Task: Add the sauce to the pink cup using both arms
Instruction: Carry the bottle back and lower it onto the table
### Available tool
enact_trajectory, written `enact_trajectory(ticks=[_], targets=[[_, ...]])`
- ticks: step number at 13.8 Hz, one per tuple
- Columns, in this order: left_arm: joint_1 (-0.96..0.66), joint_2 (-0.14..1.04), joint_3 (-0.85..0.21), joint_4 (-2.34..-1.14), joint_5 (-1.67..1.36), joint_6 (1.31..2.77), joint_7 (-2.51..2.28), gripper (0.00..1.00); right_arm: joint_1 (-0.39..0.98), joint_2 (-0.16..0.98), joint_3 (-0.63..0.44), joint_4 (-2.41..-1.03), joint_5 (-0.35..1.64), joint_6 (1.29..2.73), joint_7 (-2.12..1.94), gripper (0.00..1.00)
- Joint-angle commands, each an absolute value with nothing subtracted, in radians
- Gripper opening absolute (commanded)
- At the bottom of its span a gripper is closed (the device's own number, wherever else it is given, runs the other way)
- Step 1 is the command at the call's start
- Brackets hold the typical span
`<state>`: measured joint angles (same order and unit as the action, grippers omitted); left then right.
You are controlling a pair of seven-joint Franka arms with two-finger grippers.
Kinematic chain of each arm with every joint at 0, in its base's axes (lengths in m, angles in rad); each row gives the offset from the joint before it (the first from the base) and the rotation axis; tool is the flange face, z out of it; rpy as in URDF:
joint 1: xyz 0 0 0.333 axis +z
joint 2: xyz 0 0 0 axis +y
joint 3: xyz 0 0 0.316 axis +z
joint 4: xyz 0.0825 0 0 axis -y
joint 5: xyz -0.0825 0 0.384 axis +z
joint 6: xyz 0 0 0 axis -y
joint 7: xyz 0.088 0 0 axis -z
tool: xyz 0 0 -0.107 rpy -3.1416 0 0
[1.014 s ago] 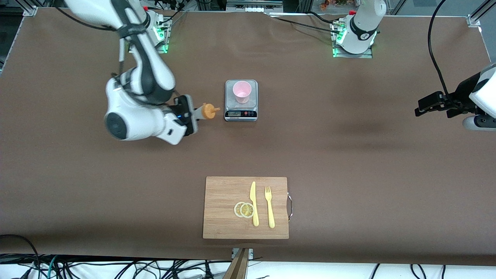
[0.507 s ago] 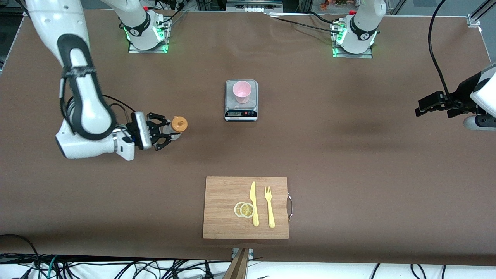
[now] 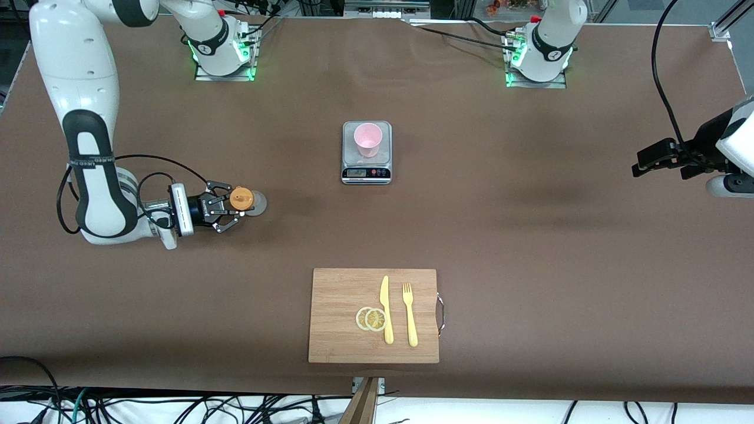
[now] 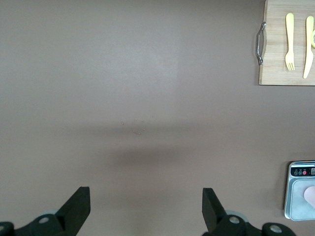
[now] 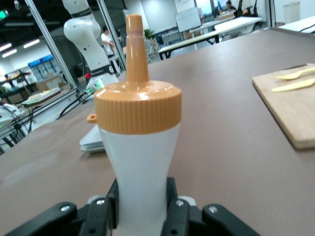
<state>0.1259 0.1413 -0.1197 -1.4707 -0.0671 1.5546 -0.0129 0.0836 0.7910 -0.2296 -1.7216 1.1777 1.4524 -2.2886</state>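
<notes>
The sauce [image 3: 241, 198] is a whitish squeeze bottle with an orange nozzle cap, held upright low over the table toward the right arm's end. My right gripper [image 3: 228, 206] is shut on its lower body; in the right wrist view the sauce [image 5: 140, 147] fills the middle, with the right gripper [image 5: 141, 206] clamped on both sides. The pink cup [image 3: 368, 139] stands on a small scale [image 3: 366, 172] mid-table. My left gripper [image 3: 637, 163] waits open and holding nothing over the left arm's end of the table; the left wrist view shows the left gripper [image 4: 143, 211] above bare table.
A wooden cutting board [image 3: 336, 330] lies near the front edge, carrying two lemon slices [image 3: 371, 318], a yellow knife [image 3: 386, 309] and a yellow fork [image 3: 409, 315]. The left wrist view catches the board [image 4: 275, 59] and the scale [image 4: 300, 189].
The right arm has swung the sauce away from the scale toward its own end of the table, turning it from tilted to upright and bringing it lower. The left arm has not moved.
</notes>
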Motion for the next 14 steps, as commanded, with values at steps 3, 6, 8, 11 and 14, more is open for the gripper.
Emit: enact_trajectory(ticks=[3,6,8,11,14], targets=[[0.123,0.156,-0.12,-1.436,-0.044,1.539,0.008,1.0,0.074,0.856,-0.244,-1.7,1.216,1.416,-2.351,0.08],[0.123,0.156,-0.12,-1.436,-0.044,1.539,0.008,1.0,0.074,0.871,-0.247,-1.698,1.218,1.413,-2.361,0.28],[0.121,0.156,-0.12,-1.436,-0.044,1.539,0.008,1.0,0.075,0.865,-0.252,-1.697,1.213,1.402,-2.324,1.0],[0.121,0.156,-0.12,-1.434,-0.044,1.539,0.008,1.0,0.086,0.859,-0.281,-1.654,1.163,1.37,-2.281,1.0],[0.12,0.156,-0.12,-1.436,-0.048,1.537,0.008,1.0,0.089,0.836,-0.319,-1.644,1.102,1.335,-2.249,1.0]])
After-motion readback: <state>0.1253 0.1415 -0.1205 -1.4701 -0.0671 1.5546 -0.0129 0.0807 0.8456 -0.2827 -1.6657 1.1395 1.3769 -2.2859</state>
